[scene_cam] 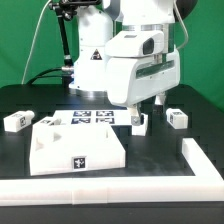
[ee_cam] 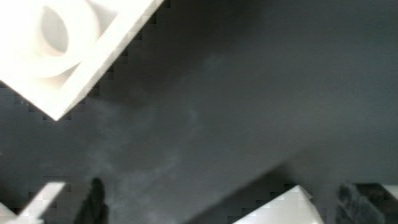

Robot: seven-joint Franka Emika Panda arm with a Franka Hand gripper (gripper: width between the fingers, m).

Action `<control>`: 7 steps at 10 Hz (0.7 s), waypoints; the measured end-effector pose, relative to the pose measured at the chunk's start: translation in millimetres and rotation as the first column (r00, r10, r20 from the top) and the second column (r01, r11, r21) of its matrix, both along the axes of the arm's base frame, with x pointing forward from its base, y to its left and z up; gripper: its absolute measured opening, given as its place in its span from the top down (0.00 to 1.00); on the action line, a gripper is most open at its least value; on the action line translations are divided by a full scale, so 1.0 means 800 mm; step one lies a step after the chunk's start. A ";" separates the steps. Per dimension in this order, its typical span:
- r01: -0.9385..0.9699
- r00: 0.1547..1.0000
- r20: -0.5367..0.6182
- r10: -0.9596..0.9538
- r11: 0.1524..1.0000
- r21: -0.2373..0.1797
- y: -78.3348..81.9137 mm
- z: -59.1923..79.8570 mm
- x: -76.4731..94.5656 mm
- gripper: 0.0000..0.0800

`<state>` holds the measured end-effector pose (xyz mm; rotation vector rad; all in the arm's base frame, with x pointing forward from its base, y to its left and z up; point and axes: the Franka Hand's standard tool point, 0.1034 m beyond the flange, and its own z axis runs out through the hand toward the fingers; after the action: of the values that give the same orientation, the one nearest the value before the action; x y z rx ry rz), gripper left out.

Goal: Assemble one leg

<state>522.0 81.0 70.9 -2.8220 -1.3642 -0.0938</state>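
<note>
The leg [scene_cam: 140,123] you want sits on the surface [scene_cam: 150,152] just below the hand [scene_cam: 146,108], which is spread open and holds nothing. The panel [scene_cam: 75,146] beside the hand has no leg fitted, so I judge gripping, carrying and seating are all left to do.

Gripper [scene_cam: 146,108] low over one leg [scene_cam: 140,123]
White panel [scene_cam: 75,145] beside the marker board [scene_cam: 92,118]; second leg [scene_cam: 18,121] at the exterior view's left, third leg [scene_cam: 177,118] at its right

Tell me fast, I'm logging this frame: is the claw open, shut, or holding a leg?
The claw: open, fingers spread, nothing clamped; one leg sits right by its tips.
</note>
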 end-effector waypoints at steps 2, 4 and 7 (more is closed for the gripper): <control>0.001 1.000 0.000 -0.001 1.000 0.000 0.000 0.000 0.000 0.19; -0.001 1.000 0.000 0.001 1.000 0.000 0.000 0.000 0.000 0.19; -0.039 0.999 -0.001 0.039 0.999 -0.003 -0.003 -0.002 -0.002 0.19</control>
<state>520.5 78.4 69.2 -2.7959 -1.4201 -0.0902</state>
